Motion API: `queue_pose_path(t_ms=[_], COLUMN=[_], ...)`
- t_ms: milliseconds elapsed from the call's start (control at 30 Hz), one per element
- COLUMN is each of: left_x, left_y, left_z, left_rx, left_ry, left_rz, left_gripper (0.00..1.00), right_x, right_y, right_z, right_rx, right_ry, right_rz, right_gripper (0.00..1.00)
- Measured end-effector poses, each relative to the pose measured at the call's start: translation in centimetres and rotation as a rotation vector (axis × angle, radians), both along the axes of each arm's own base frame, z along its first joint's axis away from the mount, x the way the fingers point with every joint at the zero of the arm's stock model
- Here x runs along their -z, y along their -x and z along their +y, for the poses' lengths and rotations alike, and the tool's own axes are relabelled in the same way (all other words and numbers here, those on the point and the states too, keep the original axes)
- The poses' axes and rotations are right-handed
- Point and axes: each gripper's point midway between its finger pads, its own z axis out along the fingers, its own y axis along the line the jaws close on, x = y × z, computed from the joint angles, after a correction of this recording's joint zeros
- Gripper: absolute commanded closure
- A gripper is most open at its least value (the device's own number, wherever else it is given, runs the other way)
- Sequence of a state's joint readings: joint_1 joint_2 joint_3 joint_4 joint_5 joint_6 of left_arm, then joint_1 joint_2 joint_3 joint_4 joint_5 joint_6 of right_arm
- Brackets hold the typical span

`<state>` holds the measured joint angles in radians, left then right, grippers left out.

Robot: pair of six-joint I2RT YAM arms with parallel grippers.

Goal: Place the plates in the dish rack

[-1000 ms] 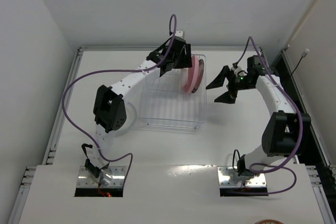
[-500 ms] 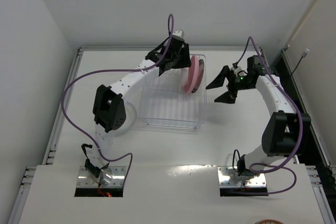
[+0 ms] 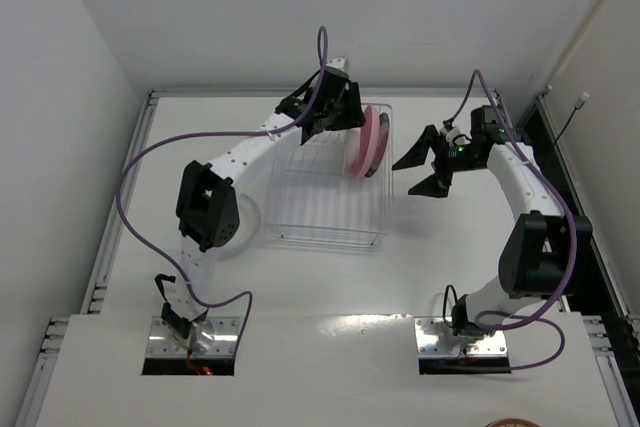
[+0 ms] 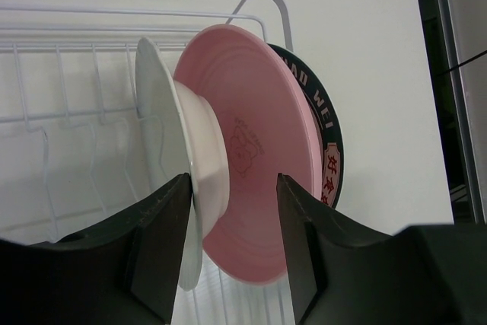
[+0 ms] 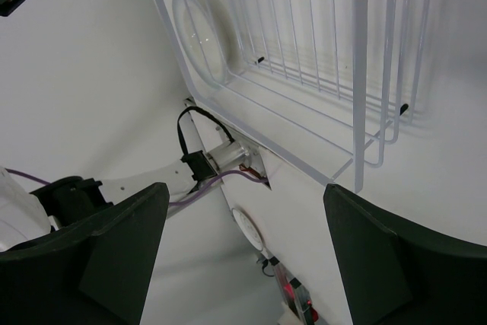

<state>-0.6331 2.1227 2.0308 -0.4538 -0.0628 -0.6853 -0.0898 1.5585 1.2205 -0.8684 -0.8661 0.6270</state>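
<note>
Three plates stand on edge at the far right of the white wire dish rack point(image 3: 325, 207): a pale translucent plate point(image 4: 156, 112), the pink plate point(image 4: 259, 150) and a dark-rimmed plate point(image 4: 323, 127) behind it. From above, the pink plate point(image 3: 370, 140) shows most. My left gripper point(image 3: 335, 117) hovers over them. Its jaws point(image 4: 232, 180) stand apart, the left finger beside the pale plate's rim, and grip nothing. My right gripper point(image 3: 415, 174) hangs open just right of the rack, empty point(image 5: 245, 192). The rack's wires point(image 5: 319, 58) cross the upper part of the right wrist view.
A clear glass plate point(image 3: 250, 219) lies flat on the table left of the rack, partly under the left arm; it shows through the rack's wires point(image 5: 199, 32) in the right wrist view. Walls enclose the table at the back and sides.
The left gripper's jaws have narrowed somewhat and it has shifted slightly to the left. The right arm and the plates have not moved.
</note>
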Motion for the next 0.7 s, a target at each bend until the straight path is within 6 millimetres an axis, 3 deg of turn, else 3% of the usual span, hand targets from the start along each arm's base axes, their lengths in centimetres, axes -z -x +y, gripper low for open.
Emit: queue_pose_path(t_ms=[267,700], left_x=[0.26,0.26], left_y=[-0.08,0.18], left_z=[-0.36,-0.7], left_rx=[0.007,0.065], left_ry=[0.018,0.02], left_rz=[-0.003,-0.008], left_gripper=[0.55,0.41], right_x=[-0.03,-0.03], right_y=[0.01,0.01], right_z=[0.02,0.02], right_rx=[-0.001,-0.001], right_ry=[-0.002,-0.002], right_rz=[0.0,0.0], right_gripper=[0.19,0.19])
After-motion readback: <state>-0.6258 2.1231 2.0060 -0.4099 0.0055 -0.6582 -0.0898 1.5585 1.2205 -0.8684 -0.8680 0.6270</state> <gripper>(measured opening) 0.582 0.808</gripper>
